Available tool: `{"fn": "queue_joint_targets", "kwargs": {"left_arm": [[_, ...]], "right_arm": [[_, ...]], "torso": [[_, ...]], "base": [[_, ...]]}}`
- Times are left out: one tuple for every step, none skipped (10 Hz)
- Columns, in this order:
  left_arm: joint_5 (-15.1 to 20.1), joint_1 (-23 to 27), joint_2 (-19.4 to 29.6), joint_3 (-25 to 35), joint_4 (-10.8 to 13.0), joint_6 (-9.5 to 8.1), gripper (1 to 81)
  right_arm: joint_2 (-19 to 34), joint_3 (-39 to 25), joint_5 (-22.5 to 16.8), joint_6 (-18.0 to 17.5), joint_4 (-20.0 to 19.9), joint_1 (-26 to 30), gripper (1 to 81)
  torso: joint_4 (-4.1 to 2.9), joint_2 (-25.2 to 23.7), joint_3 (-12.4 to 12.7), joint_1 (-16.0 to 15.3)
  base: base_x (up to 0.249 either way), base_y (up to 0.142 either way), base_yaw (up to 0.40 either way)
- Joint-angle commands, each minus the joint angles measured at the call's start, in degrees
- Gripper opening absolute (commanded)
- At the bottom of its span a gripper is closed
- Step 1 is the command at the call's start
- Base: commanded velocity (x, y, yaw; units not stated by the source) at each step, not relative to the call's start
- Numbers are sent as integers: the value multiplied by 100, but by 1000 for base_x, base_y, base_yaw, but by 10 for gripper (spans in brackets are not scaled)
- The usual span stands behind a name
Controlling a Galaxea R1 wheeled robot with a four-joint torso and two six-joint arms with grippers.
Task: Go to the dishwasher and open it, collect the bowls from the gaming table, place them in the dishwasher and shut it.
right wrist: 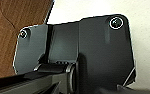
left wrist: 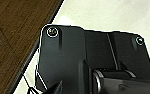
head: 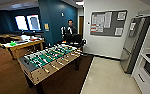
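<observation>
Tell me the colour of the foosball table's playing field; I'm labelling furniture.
Green, with pale markings; the foosball table shows best in the head view.

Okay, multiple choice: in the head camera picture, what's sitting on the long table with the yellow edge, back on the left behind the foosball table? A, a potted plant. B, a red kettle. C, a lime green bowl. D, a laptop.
C: a small lime green bowl rests near the close end of the gaming table, behind and left of the foosball table.
</observation>
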State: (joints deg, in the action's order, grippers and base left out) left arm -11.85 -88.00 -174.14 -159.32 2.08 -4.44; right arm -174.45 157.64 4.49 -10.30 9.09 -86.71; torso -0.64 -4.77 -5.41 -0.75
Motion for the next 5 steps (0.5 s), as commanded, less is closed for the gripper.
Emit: {"fn": "queue_joint_targets", "kwargs": {"left_arm": [[253,235,11,-20,20,31,811],[253,235,2,-20,20,31,811],[253,235,2,-20,20,31,811],[253,243,2,-20,20,31,811],[253,235,2,-20,20,31,811]], "right_arm": [[-22,3,-264,28,57,273,811],[-22,3,-264,28,75,281,811],[-22,3,-264,28,75,272,811],[-22,3,-264,28,75,273,811],[-22,3,-264,28,75,281,811]], "torso": [[0,0,0,0],[0,0,0,0],[0,0,0,0],[0,0,0,2],[0,0,0,2]], "base": [[0,0,192],[0,0,193],[0,0,193],[0,0,193],[0,0,193]]}}
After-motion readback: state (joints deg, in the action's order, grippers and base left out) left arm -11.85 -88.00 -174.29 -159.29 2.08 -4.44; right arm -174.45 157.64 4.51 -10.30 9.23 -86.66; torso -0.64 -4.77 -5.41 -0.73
